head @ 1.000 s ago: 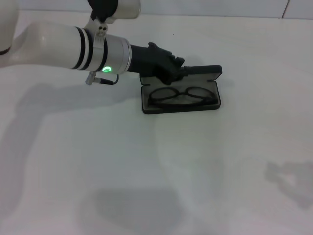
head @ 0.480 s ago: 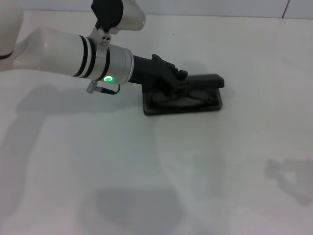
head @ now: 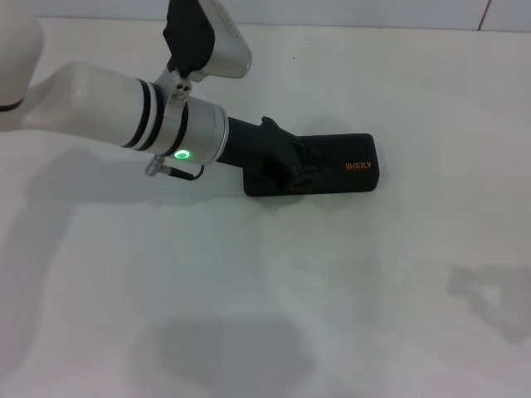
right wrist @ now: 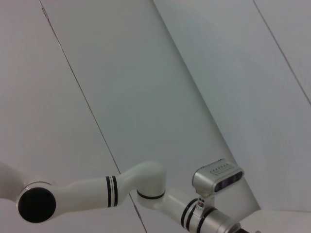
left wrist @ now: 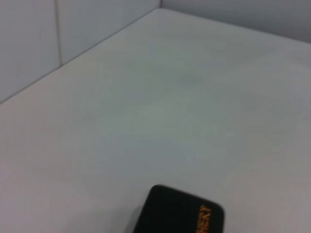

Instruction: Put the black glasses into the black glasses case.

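One black glasses case (head: 332,170), shut, lies crosswise; left end effector (head: 286,170) state unclear.

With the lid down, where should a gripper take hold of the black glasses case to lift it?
Probably across the short width of the flat matte black rectangular glasses case, coming from above at its free end by the orange lettering: it lies flat and closed, and the left gripper covers the other end.

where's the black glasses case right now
In the head view the black glasses case lies shut on the white table, right of centre, with the left gripper on its left end.
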You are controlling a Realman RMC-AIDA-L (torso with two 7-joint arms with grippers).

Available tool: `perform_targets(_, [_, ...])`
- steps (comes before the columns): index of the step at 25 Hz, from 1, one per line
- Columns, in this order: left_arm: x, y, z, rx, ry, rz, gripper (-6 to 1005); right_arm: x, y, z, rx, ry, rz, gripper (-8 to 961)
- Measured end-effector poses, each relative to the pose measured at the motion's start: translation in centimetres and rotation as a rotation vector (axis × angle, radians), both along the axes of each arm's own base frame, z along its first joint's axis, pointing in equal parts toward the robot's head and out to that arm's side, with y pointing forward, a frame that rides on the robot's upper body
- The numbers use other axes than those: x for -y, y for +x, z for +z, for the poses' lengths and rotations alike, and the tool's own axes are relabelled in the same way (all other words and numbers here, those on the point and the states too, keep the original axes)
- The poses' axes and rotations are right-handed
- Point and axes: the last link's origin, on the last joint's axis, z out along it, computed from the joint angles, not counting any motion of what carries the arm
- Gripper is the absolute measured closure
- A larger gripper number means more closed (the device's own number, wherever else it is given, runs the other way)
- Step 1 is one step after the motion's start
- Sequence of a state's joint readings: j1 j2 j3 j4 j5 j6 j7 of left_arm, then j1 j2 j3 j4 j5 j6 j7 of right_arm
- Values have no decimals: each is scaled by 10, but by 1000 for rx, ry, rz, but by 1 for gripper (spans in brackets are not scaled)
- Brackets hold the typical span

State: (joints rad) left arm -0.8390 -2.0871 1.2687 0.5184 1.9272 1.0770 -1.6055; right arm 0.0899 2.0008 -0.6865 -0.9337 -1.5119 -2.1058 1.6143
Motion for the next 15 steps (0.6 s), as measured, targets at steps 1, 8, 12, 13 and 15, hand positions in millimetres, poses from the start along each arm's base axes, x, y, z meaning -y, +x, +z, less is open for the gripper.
perform_targets(1, [1, 1, 1, 7, -6, -7, 715, 0, 0, 0, 0, 0, 0, 767])
perform_targets(8, [31, 32, 43, 271, -78, -114, 716, 4, 3, 2, 10, 17, 8, 768])
perform_targets(12, [66, 34, 98, 519, -152, -218, 716, 1, -5, -3, 20, 33, 98, 731])
perform_targets(13, [75, 31, 109, 574, -164, -255, 705, -1, -9, -6, 25, 36, 134, 718])
perform_targets(15, [96, 20, 129, 677, -185, -339, 684, -6, -16, -14, 41, 35, 211, 694])
